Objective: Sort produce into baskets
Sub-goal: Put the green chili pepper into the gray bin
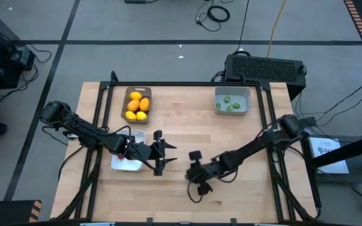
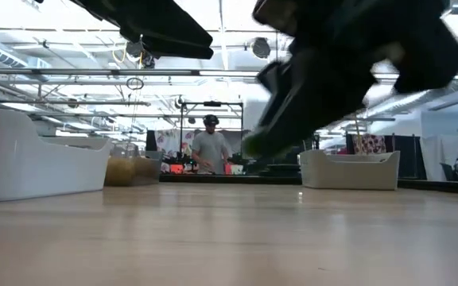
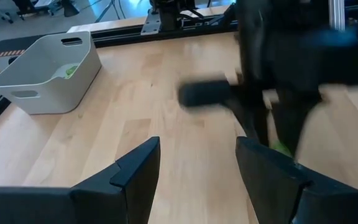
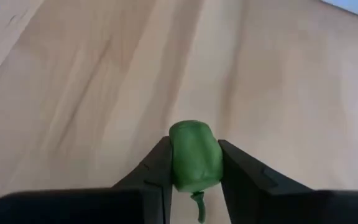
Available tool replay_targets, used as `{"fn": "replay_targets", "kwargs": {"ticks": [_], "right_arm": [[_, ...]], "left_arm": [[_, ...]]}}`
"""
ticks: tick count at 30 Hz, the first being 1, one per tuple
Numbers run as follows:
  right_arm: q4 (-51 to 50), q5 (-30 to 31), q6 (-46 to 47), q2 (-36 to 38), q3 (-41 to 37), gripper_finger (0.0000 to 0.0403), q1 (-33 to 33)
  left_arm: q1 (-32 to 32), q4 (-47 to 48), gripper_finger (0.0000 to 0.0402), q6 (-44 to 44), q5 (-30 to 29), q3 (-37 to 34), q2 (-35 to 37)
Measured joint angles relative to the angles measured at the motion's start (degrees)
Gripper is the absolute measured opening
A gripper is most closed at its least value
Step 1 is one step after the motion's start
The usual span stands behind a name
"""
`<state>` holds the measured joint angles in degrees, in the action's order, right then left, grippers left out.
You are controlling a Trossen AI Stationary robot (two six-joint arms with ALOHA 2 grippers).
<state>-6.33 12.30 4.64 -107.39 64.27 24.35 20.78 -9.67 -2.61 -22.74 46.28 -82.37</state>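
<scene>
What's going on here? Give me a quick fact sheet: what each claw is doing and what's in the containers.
right gripper: closed on a green piece, low over the wooden table
left gripper: open, empty, by the white tray
grey-brown tray: yellow lemons
pale grey bin: green pieces
background: a person standing

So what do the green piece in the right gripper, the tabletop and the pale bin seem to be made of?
Green piece: likely moulded plastic or rubber; smooth, matte, uniform colour, thin stem, pinched between the right gripper's fingers.
Tabletop: pale wood, seemingly sealed; visible planks, grain and a soft sheen.
Pale bin: probably plastic; thin smooth walls, rounded corners, cut-out handles.
</scene>
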Motion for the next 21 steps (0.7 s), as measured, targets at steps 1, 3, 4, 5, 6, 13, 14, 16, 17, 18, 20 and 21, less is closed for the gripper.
{"fn": "replay_targets", "kwargs": {"ticks": [1, 3, 4, 5, 6, 13, 14, 16, 17, 18, 20, 21], "right_arm": [[-3.23, -0.11, 0.00, 2.00, 0.00, 0.0091, -0.37], [-10.26, -0.15, 0.01, 6.43, 0.00, 0.0092, -1.30], [-13.49, 0.08, 0.03, 8.55, 0.02, 0.0094, -1.92], [-16.62, 0.28, 0.09, 10.83, 0.02, 0.0096, -2.66], [-19.47, 0.87, 0.13, 12.86, 0.04, 0.0098, -3.37], [-33.59, 5.64, 0.28, 24.43, 0.04, 0.0100, -10.29], [-35.51, 6.56, 0.23, 25.78, 0.04, 0.0100, -11.54], [-39.00, 8.05, -0.12, 28.17, 0.04, 0.0100, -14.27], [-40.36, 8.69, -0.34, 29.21, 0.04, 0.0100, -15.79], [-41.64, 9.05, -0.51, 30.24, 0.04, 0.0100, -17.35], [-43.30, 9.12, -0.91, 31.69, 0.04, 0.0100, -21.01], [-43.70, 9.17, -1.15, 32.33, 0.04, 0.0100, -22.97]], "left_arm": [[0.00, 0.08, 0.0219, -0.02, 0.00, 0.00, 0.00], [0.00, 0.15, 0.0219, -0.01, 0.00, 0.00, 0.00], [0.00, 0.18, 0.0219, -0.02, 0.00, 0.00, 0.00], [0.00, 0.19, 0.0219, -0.02, 0.00, 0.00, 0.00], [0.00, 0.18, 0.0219, -0.02, 0.00, 0.00, 0.00], [0.00, 0.24, 0.0219, -0.04, -0.02, 0.00, 0.00], [0.00, 0.24, 0.0219, -0.04, -0.02, 0.00, 0.00], [0.00, 0.33, 0.0219, -0.07, -0.02, 0.00, 0.00], [0.00, 0.35, 0.0219, -0.07, -0.03, 0.00, 0.00], [0.00, 0.35, 0.0219, -0.07, -0.04, 0.00, 0.00], [0.00, 0.35, 0.0218, -0.07, -0.16, 0.00, 0.00], [0.00, 0.35, 0.0219, -0.07, -0.36, 0.00, 0.00]]}}
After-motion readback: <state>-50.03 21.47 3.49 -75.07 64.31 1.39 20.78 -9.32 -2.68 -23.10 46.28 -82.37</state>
